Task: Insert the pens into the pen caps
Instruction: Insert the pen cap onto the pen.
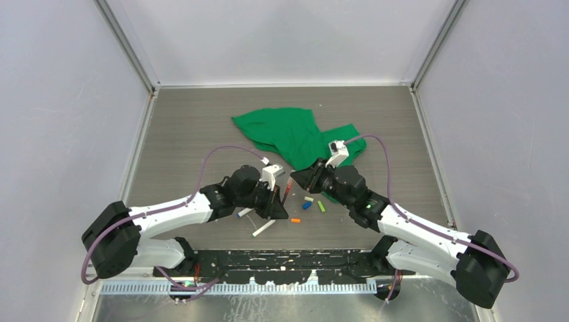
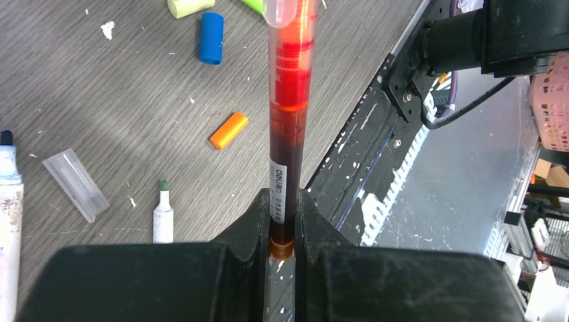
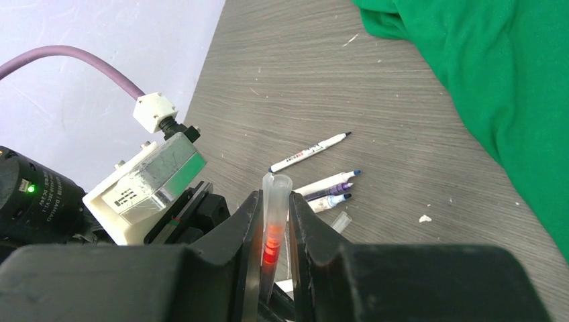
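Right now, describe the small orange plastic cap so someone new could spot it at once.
Start at the crumpled green cloth on the grey wood-grain table; between it and the arm bases lies a scatter of small caps. The orange plastic cap lies on its side, closer to the bases than the blue cap and the yellow-green cap. It is the only orange cap.

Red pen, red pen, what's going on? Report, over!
Left gripper shut on red pen, lower end. Right gripper shut on clear cap, cap over pen tip. Orange cap, blue cap loose on table, not blocking.
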`<state>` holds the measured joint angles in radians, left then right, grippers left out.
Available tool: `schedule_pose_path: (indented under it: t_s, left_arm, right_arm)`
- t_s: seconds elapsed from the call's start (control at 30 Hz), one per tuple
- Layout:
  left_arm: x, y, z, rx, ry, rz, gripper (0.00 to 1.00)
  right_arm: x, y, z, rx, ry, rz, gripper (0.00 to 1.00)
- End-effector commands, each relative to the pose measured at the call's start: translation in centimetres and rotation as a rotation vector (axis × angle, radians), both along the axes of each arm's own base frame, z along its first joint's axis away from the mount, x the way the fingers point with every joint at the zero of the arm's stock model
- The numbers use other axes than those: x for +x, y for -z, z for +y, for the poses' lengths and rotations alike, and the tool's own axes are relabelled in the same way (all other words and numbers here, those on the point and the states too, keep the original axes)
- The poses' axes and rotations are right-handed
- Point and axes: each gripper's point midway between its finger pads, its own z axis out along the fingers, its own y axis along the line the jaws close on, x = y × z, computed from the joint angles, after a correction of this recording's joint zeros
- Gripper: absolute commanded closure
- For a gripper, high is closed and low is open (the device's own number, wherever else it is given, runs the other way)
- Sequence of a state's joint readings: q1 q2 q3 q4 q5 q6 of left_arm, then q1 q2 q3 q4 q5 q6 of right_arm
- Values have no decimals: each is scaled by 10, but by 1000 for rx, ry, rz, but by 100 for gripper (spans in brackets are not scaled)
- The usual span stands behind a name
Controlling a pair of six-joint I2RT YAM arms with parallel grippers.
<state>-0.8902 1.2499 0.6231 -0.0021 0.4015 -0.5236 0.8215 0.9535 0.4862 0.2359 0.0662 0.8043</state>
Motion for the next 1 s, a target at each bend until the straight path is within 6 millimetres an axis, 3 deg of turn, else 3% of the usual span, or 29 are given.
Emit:
schedule_pose_path:
  t_s: [0.0, 0.2, 0.33, 0.43, 0.53, 0.6, 0.67, 0.73, 0.8, 0.97]
  left_arm:
    - [58, -77, -23, -170, -128, -236, 100]
    - [72, -92, -25, -195, -137, -277, 100]
    - [73, -93, -22, -193, -128, -281, 100]
    - [64, -82, -18, -172, -96, -263, 100]
    - [52, -71, -8, -148, -74, -251, 100]
    - [48, -67, 2, -119, -84, -246, 100]
    - [45, -68, 10, -108, -104, -256, 100]
    - [44, -77, 17, -128, -124, -287, 100]
    - [41, -95, 19, -177, -119, -333, 100]
    - [12, -159, 12, -351, 32, -403, 100]
  right_arm:
    - [-47, 23, 20, -19, -204, 89, 83]
    - [-75, 47, 34, -62, -262, 143, 84]
    - [-70, 39, 29, -86, -225, 110, 84]
    - [-44, 10, 14, -142, -99, 5, 80]
    - [-15, -34, -5, -181, 56, -118, 72]
    - [-5, -70, -13, -166, 117, -201, 63]
    - [0, -100, -18, -161, 142, -280, 46]
    - [2, -122, -25, -165, 165, -334, 28]
    - [5, -129, -34, -200, 192, -360, 14]
    - [12, -141, -57, -260, 250, -416, 1]
